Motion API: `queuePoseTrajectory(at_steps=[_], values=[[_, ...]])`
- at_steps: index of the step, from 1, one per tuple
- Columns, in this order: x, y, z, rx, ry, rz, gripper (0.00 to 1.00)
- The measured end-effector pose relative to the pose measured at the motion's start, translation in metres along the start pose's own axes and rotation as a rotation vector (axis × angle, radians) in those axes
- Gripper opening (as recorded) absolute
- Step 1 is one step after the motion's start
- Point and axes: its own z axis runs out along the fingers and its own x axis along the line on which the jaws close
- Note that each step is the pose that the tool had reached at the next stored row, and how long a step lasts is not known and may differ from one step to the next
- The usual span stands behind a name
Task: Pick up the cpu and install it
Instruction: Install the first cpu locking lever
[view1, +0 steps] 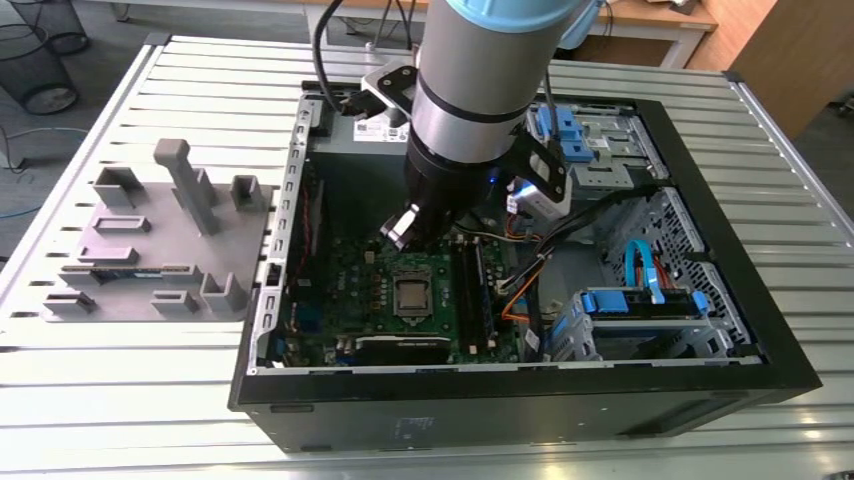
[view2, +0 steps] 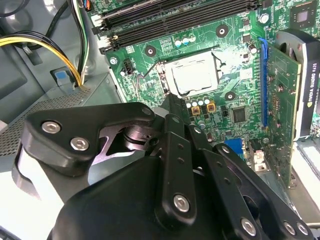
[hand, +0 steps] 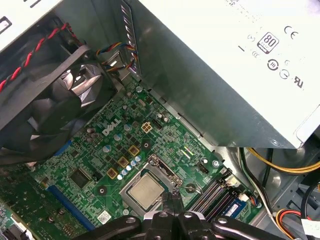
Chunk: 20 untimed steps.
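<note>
observations, one moment.

1. a computer case (view1: 534, 385) lies open on its side on a slatted metal table (view1: 134, 400), taking up the middle and the exterior view's right part of the table top. a grey fixture block (view1: 147, 250) sits on the table beside the case, toward the table edge on the exterior view's left.

2. the arm (view1: 487, 80) reaches down into the case from above, over the green motherboard (view1: 354, 275) on the case floor.

3. the cpu (view1: 411, 292) lies flat near the middle of the motherboard, silvery top up, inside the socket frame (hand: 162, 170). both wrist views show it there (view2: 194, 75) (hand: 146, 192). whether the frame is latched over it cannot be told.

4. the gripper (view1: 404, 238) hangs low over the board. in both wrist views its black fingers are brought together to a narrow tip (view2: 170, 98) (hand: 172, 196), with nothing between them. the tip stands just beside one edge of the socket frame, off the cpu's top. contact with the frame or board cannot be confirmed.

5. surroundings on the board: the memory slots (view2: 165, 17) run along one side of the socket, and a graphics card (view2: 277, 100) stands upright in a blue slot toward another board edge.

6. surroundings in the case: a grey labelled power supply box (hand: 225, 75) fills one corner, a black fan (hand: 45, 105) sits at the adjoining wall, and yellow cables (view2: 40, 41) run past the board's edge by the memory slots.
</note>
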Motion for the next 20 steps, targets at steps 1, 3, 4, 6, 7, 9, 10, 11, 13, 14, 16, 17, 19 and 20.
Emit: queuePoseTrajectory(at_steps=[1,3,4,6,7,9,10,11,13,14,16,17,19,20], values=[[0.0,0.0,0.0,0.0,0.0,0.0,0.11],[0.0,0.0,0.0,0.0,0.0,0.0,0.11],[-0.0002,-0.0002,0.0,0.0,0.0001,0.0,0.11],[-0.0016,-0.0014,-0.0001,0.0,0.0001,0.0,0.11],[-0.0028,-0.0026,-0.0002,0.0,0.0001,0.0,0.11],[-0.0054,-0.005,-0.0002,-0.0001,0.0,0.0,0.11],[-0.0068,-0.0064,-0.0003,-0.0001,-0.0001,0.0,0.11],[-0.0079,-0.0075,-0.0003,0.0,0.0,0.0,0.11],[-0.0089,-0.0085,-0.0004,0.0,0.0001,0.0,0.11],[-0.0092,-0.0087,-0.0004,-0.0001,0.0001,-0.001,0.11],[-0.0095,-0.0089,-0.0004,-0.0012,-0.0004,-0.004,0.11],[-0.0097,-0.009,-0.0005,-0.0034,-0.002,-0.007,0.11],[-0.0098,-0.0091,-0.0005,-0.0106,-0.0081,-0.012,0.11],[-0.0099,-0.0091,-0.0005,-0.0132,-0.0103,-0.014,0.11]])
